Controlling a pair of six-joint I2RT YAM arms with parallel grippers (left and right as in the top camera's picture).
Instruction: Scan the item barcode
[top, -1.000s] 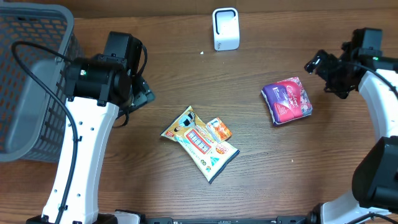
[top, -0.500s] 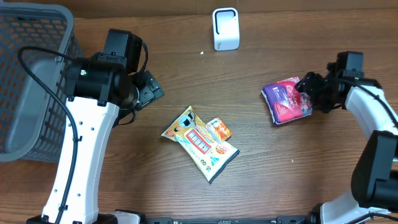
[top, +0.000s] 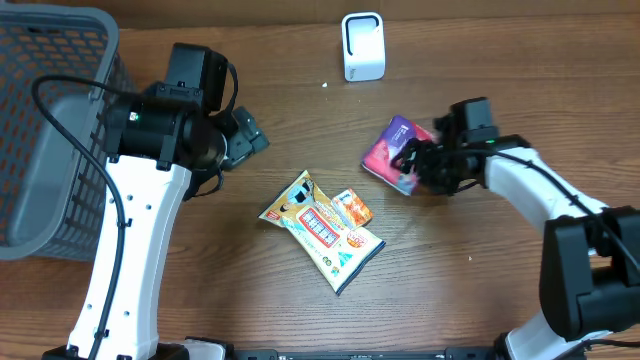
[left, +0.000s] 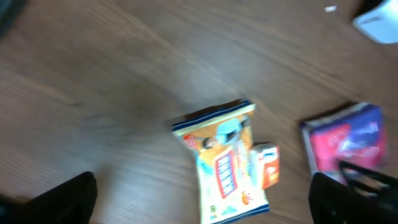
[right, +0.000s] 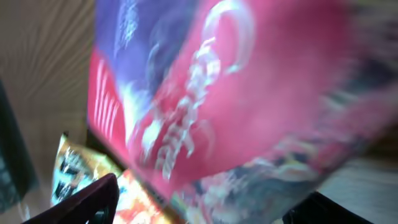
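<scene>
A pink and purple pack hangs tilted just above the table at centre right, with my right gripper opening at its right end. The right wrist view is blurred; the pack fills it and sits between the dark fingers of that gripper. The white barcode scanner stands at the back centre, apart from the pack. My left gripper hovers open at centre left with nothing in it. In the left wrist view this gripper spreads wide above a yellow snack pack.
A yellow and blue snack pack lies flat at the table's middle with a small orange packet on its right edge. A grey mesh basket fills the far left. The scanner's corner shows at top right of the left wrist view.
My right gripper came in from the right edge, reached the pink and purple pack and moved it left, tilting it. The left gripper swung slightly right and stayed open.
</scene>
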